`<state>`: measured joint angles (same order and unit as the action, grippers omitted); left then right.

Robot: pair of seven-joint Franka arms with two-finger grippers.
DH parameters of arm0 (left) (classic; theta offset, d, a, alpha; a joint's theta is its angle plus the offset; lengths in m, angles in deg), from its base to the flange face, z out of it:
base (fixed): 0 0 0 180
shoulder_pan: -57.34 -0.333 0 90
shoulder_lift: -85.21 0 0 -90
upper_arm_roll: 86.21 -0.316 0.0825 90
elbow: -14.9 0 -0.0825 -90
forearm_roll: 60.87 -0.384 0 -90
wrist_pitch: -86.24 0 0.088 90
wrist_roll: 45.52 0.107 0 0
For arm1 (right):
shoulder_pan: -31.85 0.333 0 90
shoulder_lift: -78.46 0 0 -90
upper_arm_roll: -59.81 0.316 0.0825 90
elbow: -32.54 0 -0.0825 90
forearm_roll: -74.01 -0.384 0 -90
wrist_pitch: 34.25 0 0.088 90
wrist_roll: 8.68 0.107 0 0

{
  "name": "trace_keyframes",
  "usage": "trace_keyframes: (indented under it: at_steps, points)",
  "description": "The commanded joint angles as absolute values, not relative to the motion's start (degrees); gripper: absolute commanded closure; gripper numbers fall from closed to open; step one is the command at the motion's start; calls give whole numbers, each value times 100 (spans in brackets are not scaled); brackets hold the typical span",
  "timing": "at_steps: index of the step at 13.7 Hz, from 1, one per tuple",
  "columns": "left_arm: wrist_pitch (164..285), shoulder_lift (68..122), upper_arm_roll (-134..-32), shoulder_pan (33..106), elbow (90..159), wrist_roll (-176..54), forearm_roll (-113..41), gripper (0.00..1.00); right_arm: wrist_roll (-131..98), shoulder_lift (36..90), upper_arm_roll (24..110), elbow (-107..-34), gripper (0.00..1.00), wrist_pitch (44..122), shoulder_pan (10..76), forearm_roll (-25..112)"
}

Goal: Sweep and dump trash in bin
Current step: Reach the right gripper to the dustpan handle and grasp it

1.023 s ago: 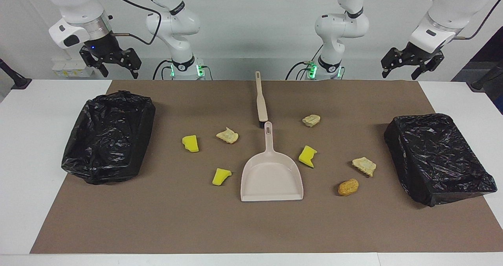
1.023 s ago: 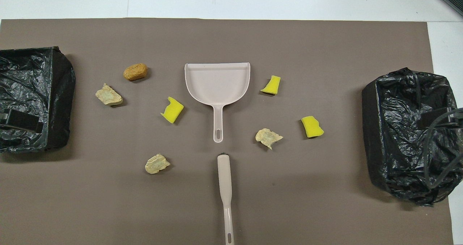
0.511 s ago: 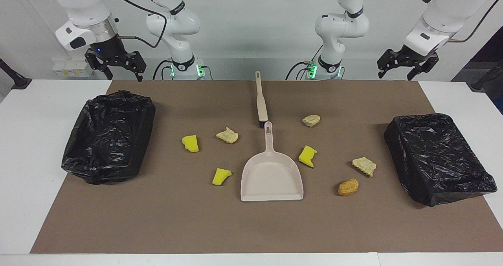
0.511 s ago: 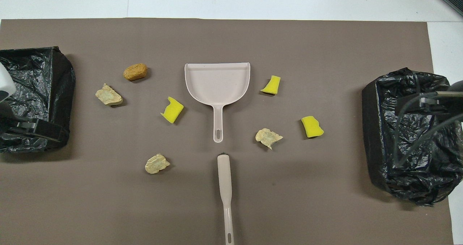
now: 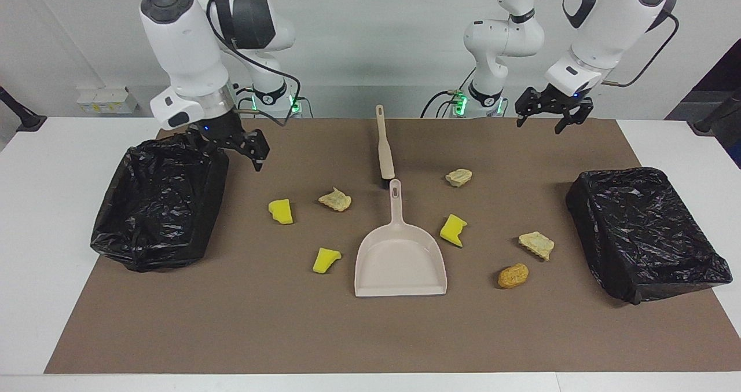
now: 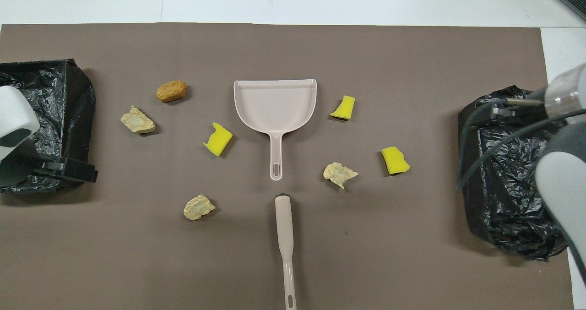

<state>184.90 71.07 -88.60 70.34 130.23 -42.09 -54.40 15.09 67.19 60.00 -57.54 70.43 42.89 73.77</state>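
The trash lies scattered on the brown mat [image 5: 370,334]: three yellow wedges [image 5: 281,211] [image 5: 326,260] [image 5: 452,230], three beige crumbly pieces [image 5: 335,199] [image 5: 458,177] [image 5: 536,245] and an orange-brown nugget [image 5: 513,275]. They lie around a beige dustpan [image 5: 400,259], which is empty. The beige brush [image 5: 384,149] lies in line with the pan's handle, nearer to the robots. A black-lined bin stands at each end [image 5: 159,201] [image 5: 645,233]. My right gripper [image 5: 231,147] hangs open over the corner of the bin at its end. My left gripper [image 5: 553,118] hangs open near the bin at its end.
In the overhead view the pan [image 6: 274,106] and brush [image 6: 284,241] lie mid-mat with trash on both sides. The left arm's wrist [image 6: 13,127] covers part of one bin [image 6: 46,85]; the right arm [image 6: 563,172] covers part of the other [image 6: 508,218].
Both arms have swung in from the table's ends toward the middle. The right gripper has come down to the bin's corner. The trash, pan and brush have not moved.
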Motion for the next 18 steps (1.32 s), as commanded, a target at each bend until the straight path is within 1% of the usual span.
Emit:
trace_keyframes:
  at_steps: [1,3,5,7,8,11,12,15,16,18]
  points:
    - [19011,6869,-8929,7569,13608,-4594,-5366,0,2188,6072,6007,-5448,0,7551,4695,7112]
    - [19170,6816,-8929,8009,13838,-5366,-5366,0,2452,5817,6016,-5281,0,7675,4906,6822]
    - [19573,6694,-8929,8448,14232,-5501,-5366,0,2673,5684,6025,-5202,0,7719,5082,6664]
    - [20300,6570,-8920,8878,14829,-5501,-5349,0,2901,5658,6025,-5201,0,7745,5232,6435]
    - [20661,6570,-8920,9090,15058,-5580,-5340,0,2998,5605,6025,-5201,0,7754,5424,6391]
    - [21611,6613,-8877,9968,15673,-6386,-5340,0,3095,5325,6025,-5210,0,7938,5855,6390]
    - [21988,6675,-8737,10188,15867,-6815,-5348,0,3174,5158,6025,-5175,0,8043,5970,6390]
    - [22545,6754,-8192,10313,16255,-7364,-5348,0,3473,4701,6025,-5166,0,8798,6313,6381]
    - [22624,6763,-7991,10313,16282,-7600,-5348,0,3482,4647,6025,-5166,0,8931,6375,6381]
    - [22905,6938,-7770,10313,16317,-7786,-5357,0,3482,4655,6025,-5192,0,8932,6463,6390]
